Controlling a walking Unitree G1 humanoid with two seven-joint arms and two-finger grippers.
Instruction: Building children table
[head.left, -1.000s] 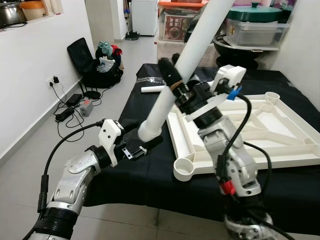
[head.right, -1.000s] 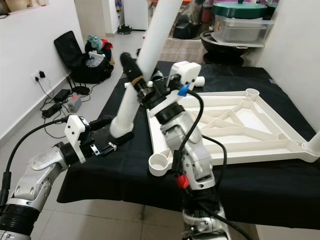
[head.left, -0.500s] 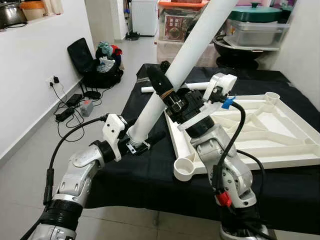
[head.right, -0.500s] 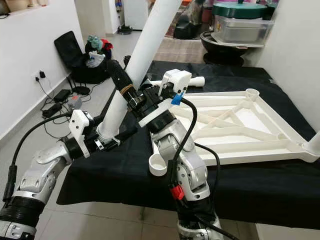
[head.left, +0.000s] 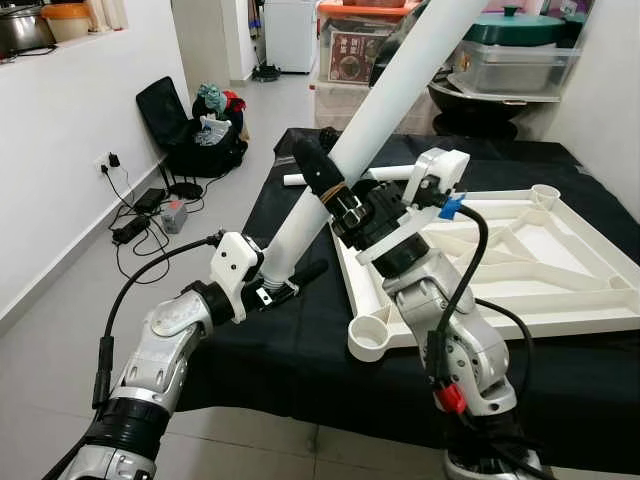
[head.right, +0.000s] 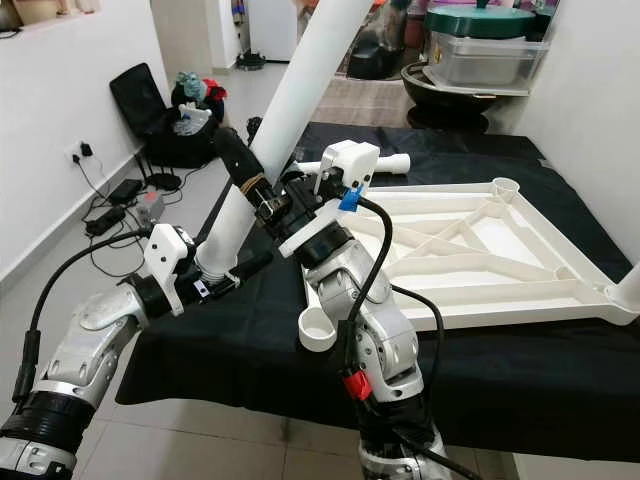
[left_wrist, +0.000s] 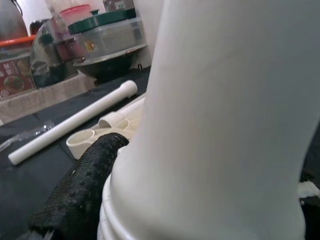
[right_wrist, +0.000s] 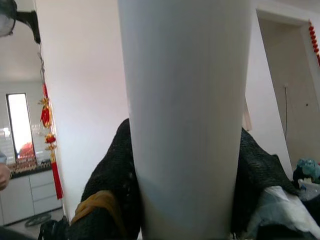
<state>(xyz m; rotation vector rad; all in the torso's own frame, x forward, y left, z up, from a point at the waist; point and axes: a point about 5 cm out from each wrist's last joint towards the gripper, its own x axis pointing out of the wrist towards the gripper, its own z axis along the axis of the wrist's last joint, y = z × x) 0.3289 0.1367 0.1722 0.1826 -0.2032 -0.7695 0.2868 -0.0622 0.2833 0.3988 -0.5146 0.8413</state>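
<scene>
A long white table leg (head.left: 400, 80) slants from upper right down to lower left over the near left corner of the black-clothed table (head.left: 300, 340). My right gripper (head.left: 325, 168) is shut on the leg at mid-length; the right wrist view has black fingers (right_wrist: 107, 190) on both sides of the leg (right_wrist: 185, 110). My left gripper (head.left: 285, 282) is shut on the leg's ribbed lower end, one finger (left_wrist: 80, 185) pressed against the leg (left_wrist: 215, 125). The upturned white tabletop (head.left: 590, 300) lies on the cloth, its near corner socket (head.left: 368, 338) just right of the leg's end.
A second white leg (head.left: 300, 180) lies on the cloth behind the tabletop. Another leg (head.right: 630, 285) stands in the tabletop's right corner. On the floor to the left are a black bag (head.left: 190, 130) and cables (head.left: 140, 215) by the white wall. Lidded containers (head.left: 510, 55) stand behind.
My left gripper took hold of the leg's lower end. The right arm drew the leg left, so it leans flatter.
</scene>
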